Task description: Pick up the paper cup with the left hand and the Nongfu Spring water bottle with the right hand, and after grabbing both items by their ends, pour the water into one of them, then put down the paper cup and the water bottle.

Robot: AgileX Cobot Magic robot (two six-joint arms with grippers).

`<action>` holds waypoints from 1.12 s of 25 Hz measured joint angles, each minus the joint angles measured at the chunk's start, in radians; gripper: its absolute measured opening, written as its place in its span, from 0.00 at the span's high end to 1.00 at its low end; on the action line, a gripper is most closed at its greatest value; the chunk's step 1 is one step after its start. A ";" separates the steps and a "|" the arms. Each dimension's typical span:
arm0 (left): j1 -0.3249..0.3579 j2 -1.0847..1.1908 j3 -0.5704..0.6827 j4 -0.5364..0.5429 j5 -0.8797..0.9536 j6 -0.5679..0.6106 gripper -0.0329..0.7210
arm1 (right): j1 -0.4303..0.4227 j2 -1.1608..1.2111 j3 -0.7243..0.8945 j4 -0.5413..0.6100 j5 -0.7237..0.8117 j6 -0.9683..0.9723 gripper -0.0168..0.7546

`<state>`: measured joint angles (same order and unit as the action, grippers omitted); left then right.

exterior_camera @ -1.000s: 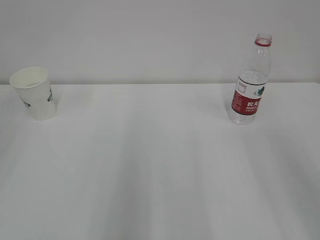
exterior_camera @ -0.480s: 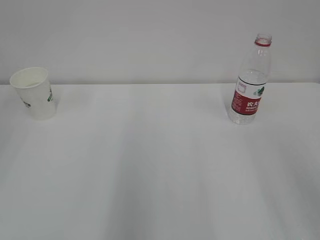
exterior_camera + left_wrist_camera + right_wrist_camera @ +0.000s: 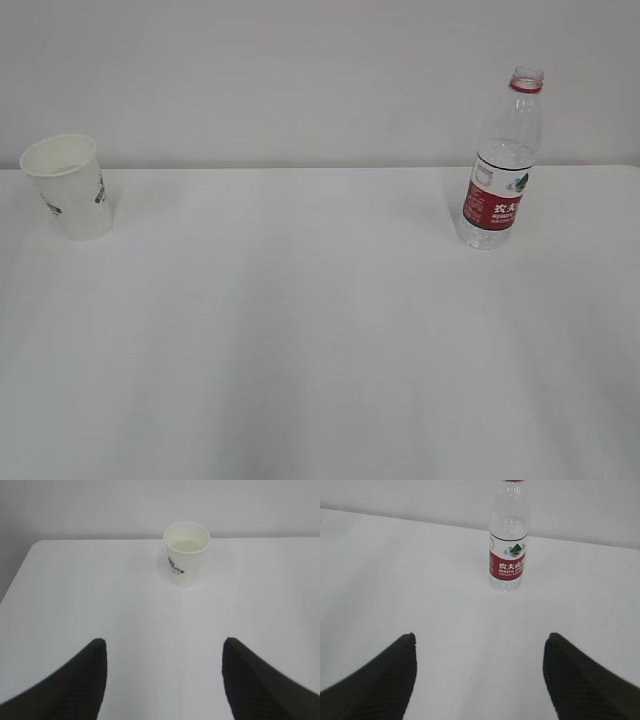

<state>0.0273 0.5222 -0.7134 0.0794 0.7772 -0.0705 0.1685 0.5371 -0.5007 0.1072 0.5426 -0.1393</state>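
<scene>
Nothing much has shifted on the table since a moment ago: cup and bottle stand exactly where they stood. So, where are we? The paper cup (image 3: 69, 186) is at the far left of the white table (image 3: 320, 330), upright, mouth up, with a pale pool visible at its bottom from my left wrist view. The Nongfu Spring water bottle (image 3: 502, 160) stands upright at the far right, capless, well apart from the cup.

My left hand (image 3: 165, 680) hangs back at the near side, its 2 fingers spread wide with nothing between them, the cup (image 3: 186, 553) straight ahead and a touch right of centre. My right hand (image 3: 480, 680) is likewise spread wide and empty, the bottle (image 3: 508, 540) ahead, slightly right of centre. Neither arm shows in the exterior view.

I judge this is either the very start or the finish, with both items set down; I can't settle which. If the pick is in hand, here's how I'd do it well: nudge each wrist a little right to centre its target, advance low and level, close gently on the cup so the paper wall doesn't buckle, and take the bottle on its ribbed body below the label so it stays vertical.
</scene>
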 joint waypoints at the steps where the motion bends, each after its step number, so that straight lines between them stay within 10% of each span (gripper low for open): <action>1: -0.007 0.000 0.000 -0.002 0.016 0.005 0.26 | 0.000 0.000 0.000 0.000 0.005 0.002 0.21; 28: -0.015 -0.189 0.126 -0.118 0.161 0.034 0.29 | 0.000 -0.027 0.027 -0.010 0.165 0.006 0.21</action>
<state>0.0121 0.3334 -0.5878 -0.0390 0.9386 -0.0367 0.1685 0.5104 -0.4733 0.0973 0.7078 -0.1336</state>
